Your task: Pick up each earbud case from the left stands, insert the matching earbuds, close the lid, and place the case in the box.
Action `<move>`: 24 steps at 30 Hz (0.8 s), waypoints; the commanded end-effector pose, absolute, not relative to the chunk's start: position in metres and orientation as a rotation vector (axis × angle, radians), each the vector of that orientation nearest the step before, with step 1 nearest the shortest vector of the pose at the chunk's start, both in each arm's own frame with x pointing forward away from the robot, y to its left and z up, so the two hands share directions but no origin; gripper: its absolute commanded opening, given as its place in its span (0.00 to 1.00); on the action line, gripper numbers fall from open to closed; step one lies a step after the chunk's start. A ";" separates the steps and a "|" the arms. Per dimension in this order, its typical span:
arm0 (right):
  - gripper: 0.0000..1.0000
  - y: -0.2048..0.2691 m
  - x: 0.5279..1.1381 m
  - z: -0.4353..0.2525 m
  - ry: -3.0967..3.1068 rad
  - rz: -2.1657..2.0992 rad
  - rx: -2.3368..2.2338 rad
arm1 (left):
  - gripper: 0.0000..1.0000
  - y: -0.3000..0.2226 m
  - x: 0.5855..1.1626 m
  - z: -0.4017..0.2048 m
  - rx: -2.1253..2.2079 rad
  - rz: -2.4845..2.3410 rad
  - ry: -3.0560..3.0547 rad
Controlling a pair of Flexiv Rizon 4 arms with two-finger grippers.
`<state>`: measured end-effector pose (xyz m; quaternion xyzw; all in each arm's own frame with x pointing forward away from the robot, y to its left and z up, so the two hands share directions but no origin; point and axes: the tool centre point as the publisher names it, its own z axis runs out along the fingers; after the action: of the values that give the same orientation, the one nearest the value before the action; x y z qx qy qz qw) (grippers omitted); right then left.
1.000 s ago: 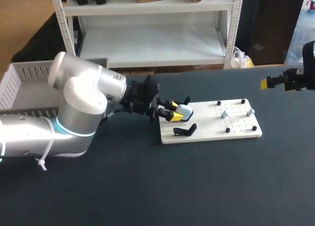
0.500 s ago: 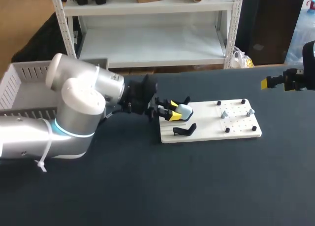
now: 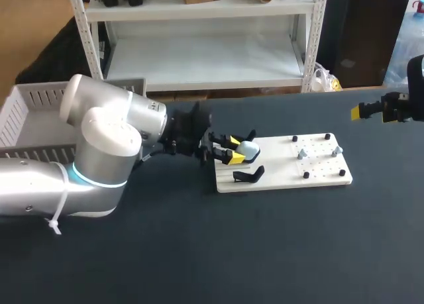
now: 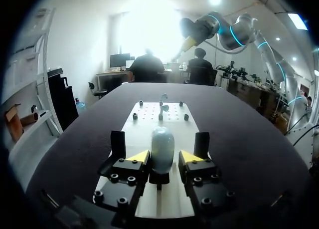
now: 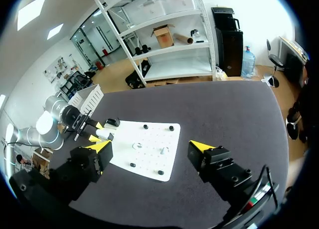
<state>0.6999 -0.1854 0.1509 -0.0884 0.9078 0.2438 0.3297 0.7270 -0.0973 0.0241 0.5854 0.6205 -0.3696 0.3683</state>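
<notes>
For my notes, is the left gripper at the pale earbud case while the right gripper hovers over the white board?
Not quite: the right gripper is off by the table's right edge, clear of the white board, as the head view shows. The left gripper is at the earbud case.

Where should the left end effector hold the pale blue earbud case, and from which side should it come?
Probably grip the earbud case across its two long sides, coming level from the left end of the white board. The case sits raised, and the left end effector straddles those sides.
</notes>
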 end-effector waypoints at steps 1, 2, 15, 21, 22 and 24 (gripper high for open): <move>1.00 -0.185 0.700 0.151 2.374 0.639 -0.232 | 0.36 -0.099 0.727 0.021 1.489 -0.942 1.589; 1.00 -0.185 0.700 0.151 2.374 0.639 -0.232 | 0.36 -0.099 0.727 0.021 1.488 -0.941 1.590; 1.00 -0.185 0.700 0.151 2.374 0.639 -0.232 | 0.36 -0.100 0.730 0.020 1.482 -0.941 1.573; 1.00 -0.185 0.700 0.151 2.374 0.639 -0.232 | 0.36 -0.100 0.730 0.018 1.489 -0.942 1.565; 1.00 -0.185 0.700 0.151 2.374 0.639 -0.232 | 0.35 -0.100 0.730 0.018 1.490 -0.942 1.564; 1.00 -0.185 0.700 0.151 2.374 0.639 -0.232 | 0.35 -0.100 0.730 0.018 1.493 -0.941 1.564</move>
<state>0.6999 -0.1854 0.1509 -0.0884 0.9078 0.2438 0.3297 0.7294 -0.0994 0.0200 0.5855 0.6144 -0.3682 0.3796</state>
